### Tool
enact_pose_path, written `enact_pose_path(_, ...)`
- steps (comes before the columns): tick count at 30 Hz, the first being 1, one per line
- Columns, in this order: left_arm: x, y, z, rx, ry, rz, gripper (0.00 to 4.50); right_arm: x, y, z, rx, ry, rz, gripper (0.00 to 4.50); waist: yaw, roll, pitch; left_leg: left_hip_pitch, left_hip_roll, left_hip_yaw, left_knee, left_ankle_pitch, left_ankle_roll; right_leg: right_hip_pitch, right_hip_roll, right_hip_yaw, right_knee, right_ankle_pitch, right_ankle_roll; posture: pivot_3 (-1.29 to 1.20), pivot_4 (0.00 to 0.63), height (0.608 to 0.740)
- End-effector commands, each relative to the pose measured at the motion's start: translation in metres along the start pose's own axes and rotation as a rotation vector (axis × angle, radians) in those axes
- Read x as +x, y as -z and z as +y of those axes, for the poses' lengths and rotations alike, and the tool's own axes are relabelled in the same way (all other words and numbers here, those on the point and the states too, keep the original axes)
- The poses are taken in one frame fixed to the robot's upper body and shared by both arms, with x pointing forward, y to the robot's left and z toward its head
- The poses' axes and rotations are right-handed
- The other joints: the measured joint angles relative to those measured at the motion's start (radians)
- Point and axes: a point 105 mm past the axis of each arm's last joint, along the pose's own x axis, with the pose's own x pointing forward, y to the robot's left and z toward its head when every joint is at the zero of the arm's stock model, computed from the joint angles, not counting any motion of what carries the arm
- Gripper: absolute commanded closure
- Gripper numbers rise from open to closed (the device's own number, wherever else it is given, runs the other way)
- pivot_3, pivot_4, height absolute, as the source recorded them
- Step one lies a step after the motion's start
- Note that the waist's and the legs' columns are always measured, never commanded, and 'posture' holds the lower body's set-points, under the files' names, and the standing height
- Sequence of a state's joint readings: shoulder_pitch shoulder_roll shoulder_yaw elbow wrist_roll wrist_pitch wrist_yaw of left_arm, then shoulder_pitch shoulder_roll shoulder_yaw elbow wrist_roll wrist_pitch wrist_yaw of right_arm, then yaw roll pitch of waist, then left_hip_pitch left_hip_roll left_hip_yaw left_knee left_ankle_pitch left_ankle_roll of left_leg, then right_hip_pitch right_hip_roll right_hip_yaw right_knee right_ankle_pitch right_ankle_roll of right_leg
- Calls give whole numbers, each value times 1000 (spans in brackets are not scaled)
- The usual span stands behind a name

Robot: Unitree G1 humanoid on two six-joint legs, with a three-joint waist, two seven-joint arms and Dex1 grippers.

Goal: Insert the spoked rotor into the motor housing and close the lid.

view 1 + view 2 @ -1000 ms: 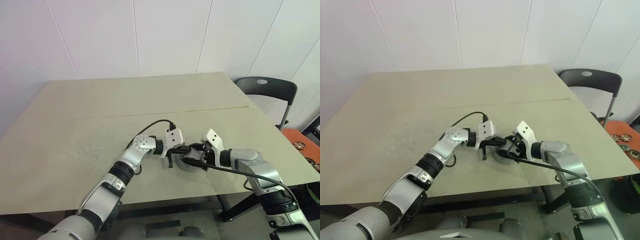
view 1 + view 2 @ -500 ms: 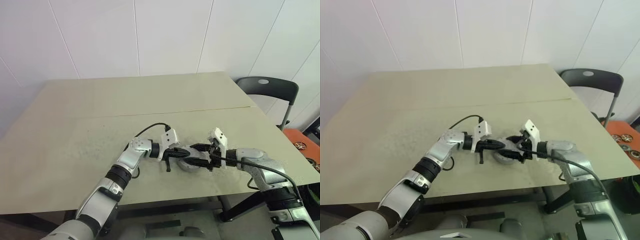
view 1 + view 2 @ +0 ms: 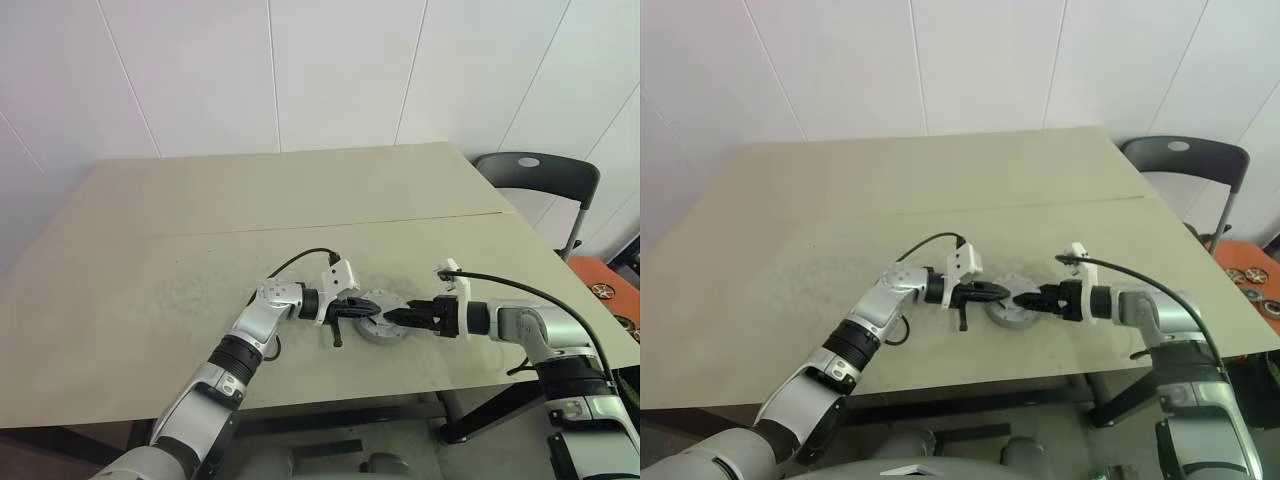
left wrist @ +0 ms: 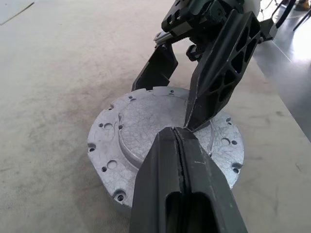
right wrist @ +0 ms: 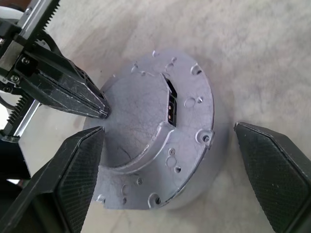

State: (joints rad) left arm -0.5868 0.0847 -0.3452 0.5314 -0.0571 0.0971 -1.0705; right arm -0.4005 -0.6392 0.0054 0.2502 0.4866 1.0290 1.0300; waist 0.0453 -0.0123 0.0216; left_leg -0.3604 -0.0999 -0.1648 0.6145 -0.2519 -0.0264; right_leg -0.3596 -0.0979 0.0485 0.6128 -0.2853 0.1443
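Left wrist view: lid [image 4: 146, 141] is lying flat, grey face up, on the table [image 3: 150, 250] near its front edge. Left gripper [image 4: 181, 141] is pressing its closed, empty tips onto the lid. Right gripper [image 5: 165, 141] is straddling the lid, fingers spread wide, gripping nothing.

A round grey metal lid [image 3: 384, 322] lies flat near the front edge of a wide beige table [image 3: 200, 240], with the left gripper [image 3: 368, 312] reaching in from its left side, black fingers pressed together, their tips over the disc's left part. The right gripper [image 3: 395, 318] comes in from the opposite side, its black fingers pointing toward the disc and their tips at its right part, close to the left gripper's tips. Beyond the table's right corner stands a dark folding chair [image 3: 540, 178] against the white panelled wall [image 3: 300, 70].
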Motion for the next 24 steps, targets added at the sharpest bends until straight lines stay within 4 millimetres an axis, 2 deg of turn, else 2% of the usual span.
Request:
enact_pose_path(1, 2, 13, -6, -32, 21, 44, 4500, -2, 15, 8, 120, -59, 70, 22, 1, 0, 0, 0, 0, 0, 0, 0, 0, 0, 0, 0, 0, 0, 0, 0, 0, 740)
enact_pose_path(5, 2, 12, -7, -25, 24, 45, 4500, -6, 9, 37, 185, -214, 78, 22, 1, 0, 0, -7, 0, 0, 0, 0, 1, -6, 0, 0, 0, 0, 0, 0, 0, 740)
enact_pose_path(9, 3, 11, -6, -13, 26, 49, 4500, -3, 0, 51, 240, -278, 64, 22, -6, 0, 0, -13, 0, 0, 1, 0, 1, -12, 0, 0, 2, 1, 0, 0, 0, 740)
enact_pose_path(13, 3, 11, -5, -5, 24, 53, 4500, 14, -16, 47, 382, -265, -13, 22, -11, -1, 0, -13, 0, 0, 2, 0, 0, -12, 1, 1, 5, 2, -2, 0, 0, 740)
enact_pose_path(16, 1, 12, -1, 3, 14, 58, 4500, 32, -20, 43, 437, -223, -46, 22, -19, -1, 0, -12, 1, 0, 2, 1, -1, -13, 3, 2, 8, 2, -3, 0, 0, 740)
enact_pose_path(20, 0, 13, 1, 6, 9, 60, 4500, 41, -16, 42, 458, -193, -61, 22, -50, -1, 0, -9, 7, -1, 2, 1, -2, -13, 11, 4, 9, 5, -8, 0, 0, 740)
enact_pose_path(24, -1, 14, 1, 6, 6, 60, 4500, 38, -14, 41, 470, -197, -83, 714, -56, 2, 0, -6, 8, -1, 3, 2, -2, -12, 13, 4, 14, 5, -8, 0, 0, 740)
